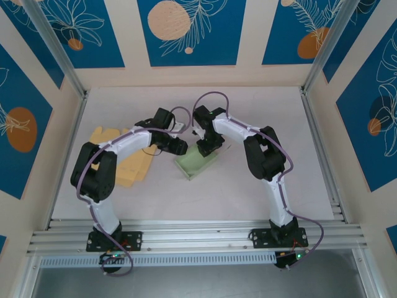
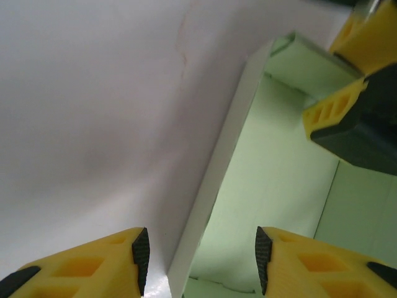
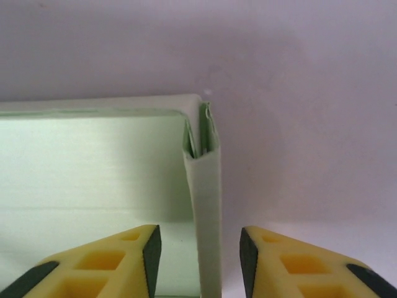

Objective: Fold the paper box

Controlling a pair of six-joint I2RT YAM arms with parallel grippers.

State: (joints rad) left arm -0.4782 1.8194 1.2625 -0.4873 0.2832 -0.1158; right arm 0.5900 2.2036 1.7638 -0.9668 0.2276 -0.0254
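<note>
The pale green paper box (image 1: 197, 164) lies on the white table between my two arms, its walls folded up. My left gripper (image 1: 180, 148) is at the box's left end. In the left wrist view it (image 2: 201, 261) stands open astride one thin upright wall (image 2: 214, 180), with a gap on each side. My right gripper (image 1: 205, 148) is over the box's far end. In the right wrist view it (image 3: 200, 257) is open, and a doubled-over wall (image 3: 208, 211) stands between its pads without touching them. The right gripper's yellow fingers (image 2: 335, 112) show over the box floor (image 2: 273, 186).
Flat tan cardboard blanks (image 1: 127, 162) lie on the table left of the box, partly under my left arm. Aluminium frame posts (image 1: 319, 68) and patterned blue walls ring the table. A rail (image 1: 198, 239) runs along the near edge.
</note>
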